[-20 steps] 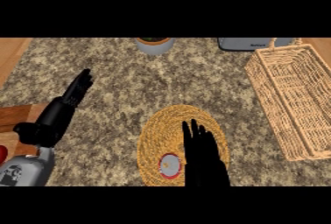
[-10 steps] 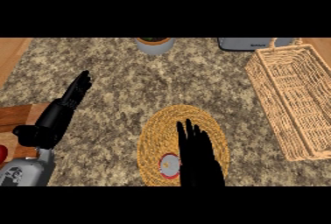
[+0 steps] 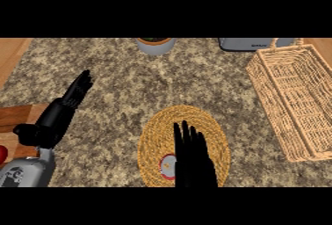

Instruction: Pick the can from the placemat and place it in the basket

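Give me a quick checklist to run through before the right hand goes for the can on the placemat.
1. Can on the woven placemat: ok, beside the hand, partly hidden.
2. Right hand open, fingers straight: ok.
3. Right hand around the can: not ok, nothing held.
4. Can upright: ok.
5. Wicker basket free to receive it: ok, nothing seen inside.
6. Left hand out of the way: ok, open at the left.

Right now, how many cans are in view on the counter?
1. The can stands on the woven placemat, near its lower left edge, just left of the right hand, which covers part of it. Another could be hidden under that hand.
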`<action>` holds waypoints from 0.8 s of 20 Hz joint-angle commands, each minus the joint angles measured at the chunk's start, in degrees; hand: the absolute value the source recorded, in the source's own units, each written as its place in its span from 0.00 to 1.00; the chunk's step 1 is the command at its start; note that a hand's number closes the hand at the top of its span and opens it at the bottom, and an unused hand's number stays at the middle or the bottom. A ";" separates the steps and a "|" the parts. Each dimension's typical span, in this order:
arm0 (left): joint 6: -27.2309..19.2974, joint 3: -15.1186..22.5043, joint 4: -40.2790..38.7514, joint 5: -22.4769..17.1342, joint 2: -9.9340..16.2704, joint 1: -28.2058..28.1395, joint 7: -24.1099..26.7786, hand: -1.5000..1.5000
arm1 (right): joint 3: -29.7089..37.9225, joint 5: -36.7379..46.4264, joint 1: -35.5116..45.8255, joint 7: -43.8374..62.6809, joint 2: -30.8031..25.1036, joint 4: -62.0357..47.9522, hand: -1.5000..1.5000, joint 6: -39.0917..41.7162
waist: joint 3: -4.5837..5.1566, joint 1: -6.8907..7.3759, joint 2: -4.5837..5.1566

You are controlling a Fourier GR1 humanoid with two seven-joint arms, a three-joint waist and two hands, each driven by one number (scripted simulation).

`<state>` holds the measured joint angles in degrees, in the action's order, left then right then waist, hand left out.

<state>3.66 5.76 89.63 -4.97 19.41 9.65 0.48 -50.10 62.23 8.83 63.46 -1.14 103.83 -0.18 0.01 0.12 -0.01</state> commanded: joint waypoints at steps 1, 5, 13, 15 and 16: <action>2.63 -2.18 1.96 -0.38 1.67 -2.78 1.82 0.50 | -2.65 0.63 1.41 7.32 1.08 -4.18 0.00 -3.96 | 0.00 0.27 -0.04; 1.91 -1.65 -3.86 1.02 -1.40 1.47 2.53 0.50 | -0.24 -2.24 3.27 7.51 1.10 -5.59 0.00 -1.53 | 0.01 -0.12 0.08; 1.16 -1.60 0.29 2.31 -2.32 0.75 -1.22 0.50 | 1.03 -6.35 8.07 11.24 1.10 -8.99 0.00 -1.89 | 0.01 0.33 0.04; 5.11 -4.90 3.36 -1.81 1.22 1.45 -5.25 0.50 | -0.06 -3.41 2.26 6.13 1.10 -12.15 0.00 -6.40 | -0.02 0.19 -0.04; 1.57 -1.46 2.05 2.86 -2.72 -0.83 -1.10 0.50 | 1.35 -2.73 -0.32 3.95 1.10 -11.40 0.00 -4.74 | -0.01 -0.12 -0.03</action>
<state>5.45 3.92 91.23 -3.36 17.68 9.76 -1.40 -49.43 58.83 11.10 63.71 -0.66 94.13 -3.48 0.00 0.23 -0.02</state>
